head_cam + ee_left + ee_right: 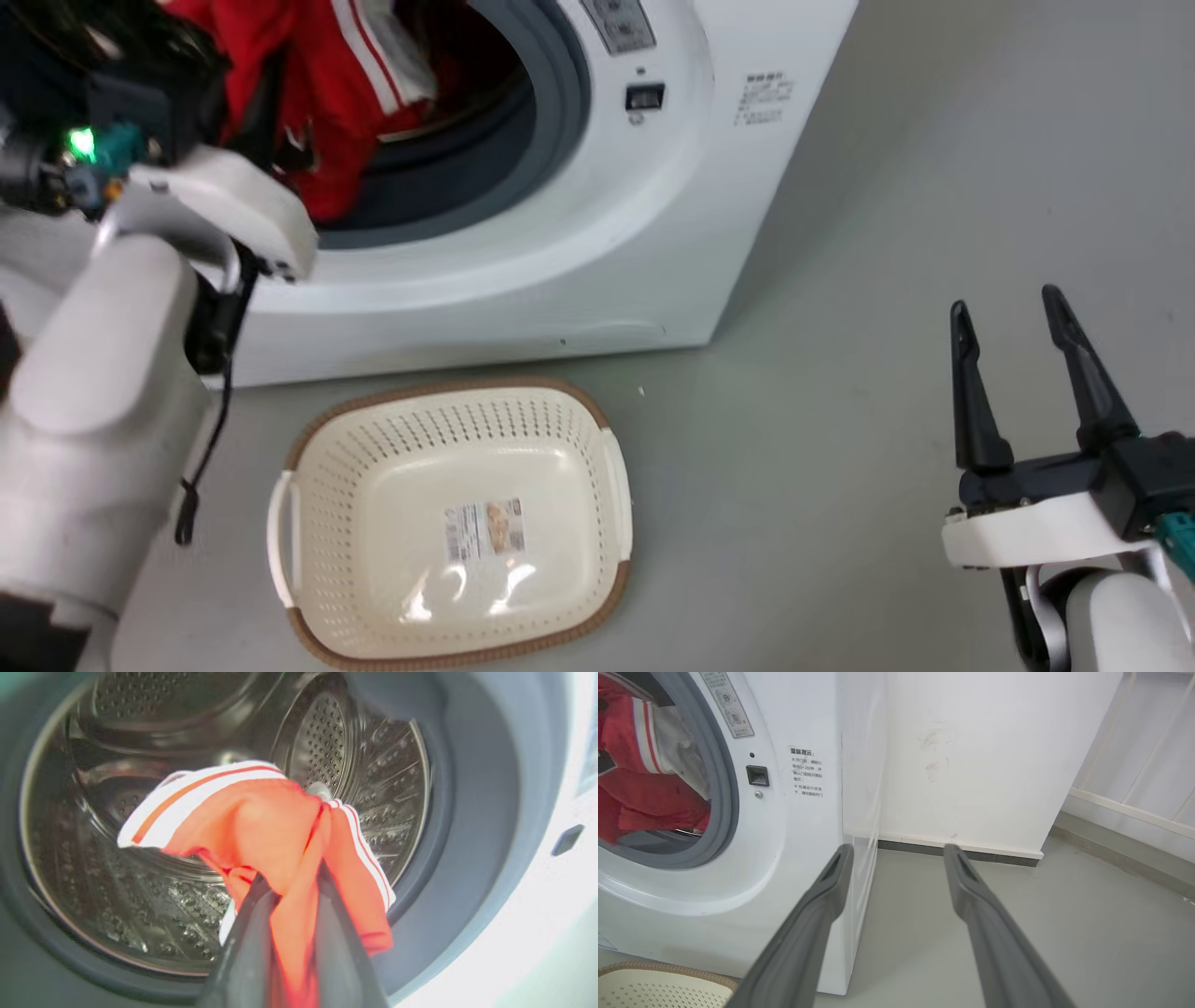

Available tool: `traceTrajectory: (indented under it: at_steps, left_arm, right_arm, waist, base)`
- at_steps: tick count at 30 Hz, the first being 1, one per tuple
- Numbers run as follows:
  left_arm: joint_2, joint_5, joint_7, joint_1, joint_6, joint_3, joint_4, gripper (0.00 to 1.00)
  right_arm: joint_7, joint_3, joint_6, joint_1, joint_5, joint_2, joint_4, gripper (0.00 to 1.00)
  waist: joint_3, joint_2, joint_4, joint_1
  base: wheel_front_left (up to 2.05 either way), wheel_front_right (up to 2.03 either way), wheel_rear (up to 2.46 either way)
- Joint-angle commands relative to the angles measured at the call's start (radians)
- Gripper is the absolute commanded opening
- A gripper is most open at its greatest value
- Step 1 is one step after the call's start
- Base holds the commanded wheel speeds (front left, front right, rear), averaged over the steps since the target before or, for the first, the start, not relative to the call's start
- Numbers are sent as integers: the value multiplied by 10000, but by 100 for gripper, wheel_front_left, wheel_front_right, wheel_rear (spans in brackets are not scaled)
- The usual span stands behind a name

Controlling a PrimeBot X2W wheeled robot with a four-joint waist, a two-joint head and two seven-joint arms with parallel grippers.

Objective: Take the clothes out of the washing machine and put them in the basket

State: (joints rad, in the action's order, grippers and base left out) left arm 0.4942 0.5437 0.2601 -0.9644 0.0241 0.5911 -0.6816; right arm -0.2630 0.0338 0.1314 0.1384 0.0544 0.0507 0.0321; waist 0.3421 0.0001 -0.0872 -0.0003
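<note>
The left gripper (292, 877) is clamped on the clothes (261, 816) at the washing machine (579, 233) mouth, far left, apparently clear of the drum (140, 914). The basket (448, 387) sits nearer, below that opening; the right gripper (1005, 301), fingers apart, hangs well right.

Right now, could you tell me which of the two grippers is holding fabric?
The left gripper, shut on the red clothes at the washing machine; the right gripper is open and holds nothing.
</note>
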Motion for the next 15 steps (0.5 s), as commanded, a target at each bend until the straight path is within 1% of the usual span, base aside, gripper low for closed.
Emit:
traceTrajectory:
  at_steps: [1, 4, 9, 15]
  left_arm:
    - [29, -112, 69, 580, -195, -225, 490, 0]
    - [67, -443, 73, 1495, -499, -474, 1747, 0]
    - [187, -674, 62, 2874, -929, -902, 3469, 0]
    - [465, -741, 55, 4011, -1368, -1025, 5114, 0]
  right_arm:
    - [-26, -45, -14, -208, 61, -7, -46, 100]
    - [-26, -49, -14, -379, 96, -5, -164, 100]
    - [-26, -126, -14, -678, 41, -7, -282, 100]
    - [-26, -43, -14, -835, -98, -7, -288, 100]
  waist:
    - [-849, -1, 389, 3]
    - [-1352, -1, 531, 3]
    - [-1987, -1, 658, 3]
    - [-2287, -1, 800, 3]
  base:
    - [0, 0, 0]
    - [0, 0, 0]
    - [0, 0, 0]
    - [0, 0, 0]
